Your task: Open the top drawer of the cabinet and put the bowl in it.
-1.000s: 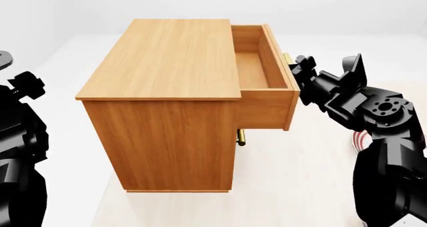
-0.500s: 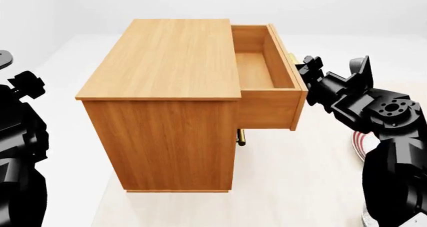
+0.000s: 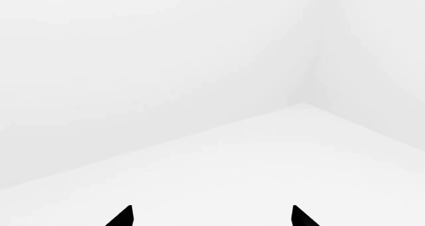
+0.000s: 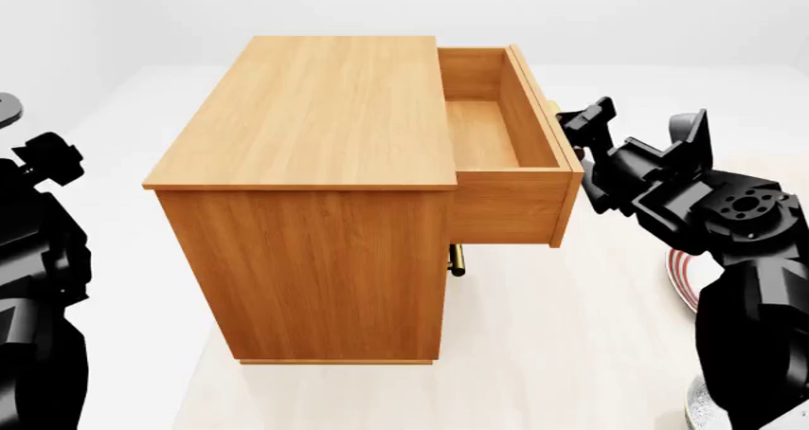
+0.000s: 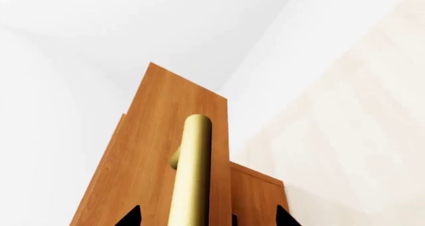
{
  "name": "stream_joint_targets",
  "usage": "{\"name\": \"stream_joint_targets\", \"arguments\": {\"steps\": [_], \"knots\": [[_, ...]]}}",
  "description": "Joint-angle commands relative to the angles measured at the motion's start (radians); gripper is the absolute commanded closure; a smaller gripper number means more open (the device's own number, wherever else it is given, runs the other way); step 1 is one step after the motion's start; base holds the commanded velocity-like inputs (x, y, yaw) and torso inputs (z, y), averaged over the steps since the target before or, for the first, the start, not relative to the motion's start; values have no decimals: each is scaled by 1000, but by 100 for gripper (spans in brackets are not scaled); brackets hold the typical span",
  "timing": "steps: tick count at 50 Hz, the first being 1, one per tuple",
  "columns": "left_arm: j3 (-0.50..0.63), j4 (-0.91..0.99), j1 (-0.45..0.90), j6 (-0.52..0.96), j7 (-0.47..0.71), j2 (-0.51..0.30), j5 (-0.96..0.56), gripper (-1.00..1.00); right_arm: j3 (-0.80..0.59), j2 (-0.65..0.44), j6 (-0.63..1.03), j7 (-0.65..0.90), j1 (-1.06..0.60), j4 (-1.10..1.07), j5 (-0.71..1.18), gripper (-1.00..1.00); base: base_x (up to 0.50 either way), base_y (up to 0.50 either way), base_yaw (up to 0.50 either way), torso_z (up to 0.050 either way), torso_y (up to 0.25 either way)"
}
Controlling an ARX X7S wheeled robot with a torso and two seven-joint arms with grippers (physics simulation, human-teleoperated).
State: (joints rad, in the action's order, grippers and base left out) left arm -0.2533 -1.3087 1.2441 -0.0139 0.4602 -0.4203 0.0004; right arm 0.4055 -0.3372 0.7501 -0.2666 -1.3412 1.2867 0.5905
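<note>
The cabinet (image 4: 316, 165) stands in the middle of the head view. Its top drawer (image 4: 487, 132) is pulled out to the right and is empty inside. My right gripper (image 4: 579, 125) is at the drawer front, open. In the right wrist view the brass handle (image 5: 191, 171) runs between the spread fingertips (image 5: 133, 217), with gaps on both sides. A grey speckled sliver, apparently the bowl (image 4: 692, 406), shows at the bottom right, mostly hidden behind my right arm. My left gripper (image 3: 211, 217) is open and empty, facing bare white floor and wall.
A red-ringed white plate (image 4: 680, 277) lies on the floor to the right, partly behind my right arm. A lower drawer's brass handle (image 4: 458, 259) sticks out under the open drawer. My left arm (image 4: 38, 241) is at the far left, apart from the cabinet.
The top drawer slid further out to the right, then stopped. My right gripper moved with it and now sits slightly higher at the drawer front. The left arm has not moved.
</note>
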Motion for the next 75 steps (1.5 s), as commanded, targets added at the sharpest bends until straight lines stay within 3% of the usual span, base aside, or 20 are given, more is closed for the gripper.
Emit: {"name": "stream_joint_targets", "arguments": {"steps": [1,6,16,30,46,59,65,75], "knots": [[1,0,2,0,1,-2,-1,-100,24,-5,0,-5,-6,14,-6,-100,0,0,0,0,0],[1,0,0,0,2,-2,0,-100,69,-12,31,9,-3,-21,27,-100,0,0,0,0,0],[0,0,-4,-1,1,-1,-1,-100,186,14,237,184,86,-388,162,-100,0,0,0,0,0],[-6,0,-6,-1,-4,-4,-4,-100,180,-5,428,378,57,-712,207,-100,0,0,0,0,0],[-18,0,-11,1,-10,-8,-3,-100,-222,-8,663,438,-103,-1000,160,-100,0,0,0,0,0],[-19,0,-13,0,-8,-8,-1,-100,-549,18,818,453,-331,-849,159,-100,0,0,0,0,0],[-21,0,-17,-3,-10,-8,-2,-100,-671,15,810,518,-350,-774,277,-100,0,0,0,0,0],[-28,0,-25,-3,-9,-7,-3,-100,-787,45,739,469,-370,-655,244,-100,0,0,0,0,0]]}}
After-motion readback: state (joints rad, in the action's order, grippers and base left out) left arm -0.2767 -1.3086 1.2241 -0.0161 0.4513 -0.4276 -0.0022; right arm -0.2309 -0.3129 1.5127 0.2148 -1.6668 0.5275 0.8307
